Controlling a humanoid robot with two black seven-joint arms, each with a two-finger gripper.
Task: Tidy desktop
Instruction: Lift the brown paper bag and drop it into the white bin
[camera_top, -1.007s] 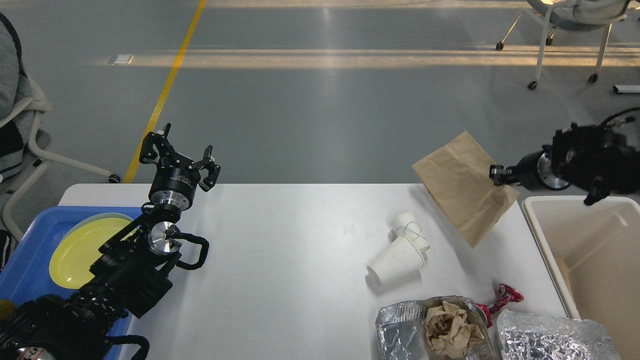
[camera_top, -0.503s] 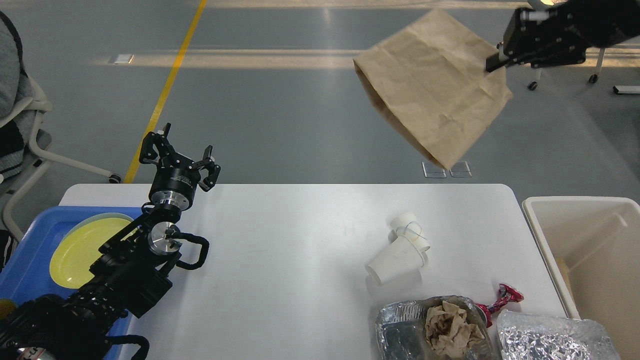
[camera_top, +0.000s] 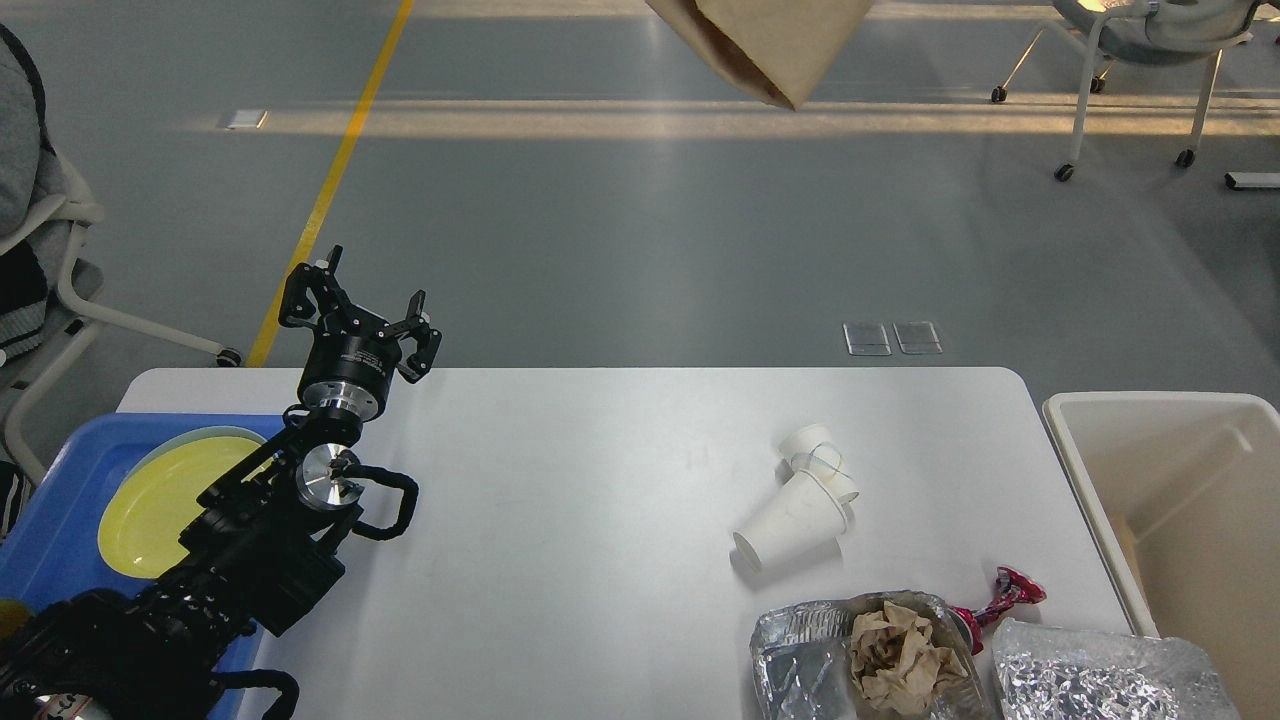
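the large white rectangular desk (camera_top: 600, 500) with rounded corners fills the lower half of my head view, with grey floor beyond its far edge. my left gripper (camera_top: 360, 318) is raised over the desk's far left corner, its two black fingers (camera_top: 300, 290) spread apart and holding nothing. my right gripper is out of view, so i can't report its fingers. at the top edge, only the lower corner of a brown paper bag (camera_top: 770, 45) shows, hanging high above the floor. on the left, a blue plastic tray (camera_top: 55, 500) sits on the desk with a round yellow plate (camera_top: 165, 495) in it, partly hidden by my left arm. right of centre lie two white paper cups (camera_top: 805, 500) on their sides, touching. near the front edge there are crumpled silver foil containers (camera_top: 800, 655), one with a wad of brown paper (camera_top: 900, 655) in it, and a red foil wrapper (camera_top: 1005, 592) just beside them. a cream-white rectangular bin (camera_top: 1150, 440) stands at the desk's right end.
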